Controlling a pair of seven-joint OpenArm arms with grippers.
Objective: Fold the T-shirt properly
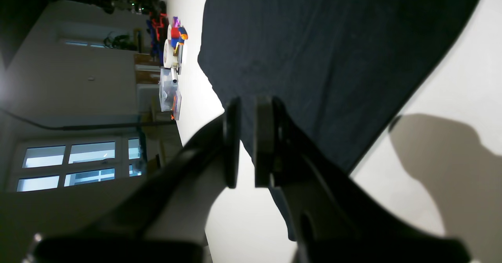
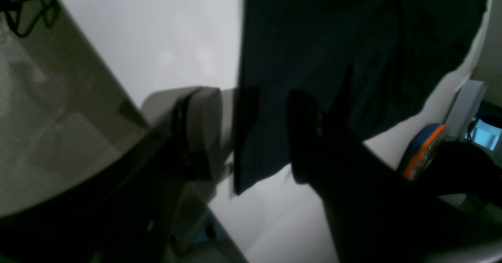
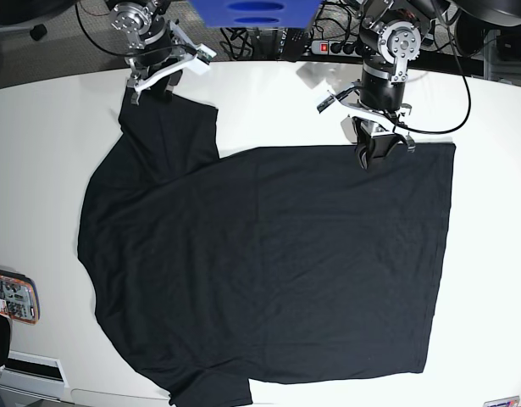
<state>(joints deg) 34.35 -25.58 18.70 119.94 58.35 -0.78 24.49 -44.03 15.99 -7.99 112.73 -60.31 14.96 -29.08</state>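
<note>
Left claw (image 1: 246,141), in the left wrist view, shows two dark pads standing close together with only a thin slit of white tabletop (image 1: 462,71) between them; nothing lies in that slit, and the large plain black short-sleeved cotton T-shirt (image 1: 333,55) spreads flat just beyond the pads. At the tabletop's far edge stand a clear plastic box (image 1: 170,98) and a cluster of red, blue and white parts (image 1: 174,45).

Right wrist view: the right claw (image 2: 259,133) stands about half spread, a pale grey finger on one side and a dark one on the other. A straight edge of the black shirt runs down between them, but the blurred picture does not settle whether the cloth is pinched. An orange-and-blue device (image 2: 423,151) lies near the tabletop's edge.

Base view: the shirt covers most of the white tabletop, lying flat and wrinkled. One sleeve reaches the far edge under the right claw. The left claw sits at the shirt's far edge, where the black fabric lies flat beneath it.
</note>
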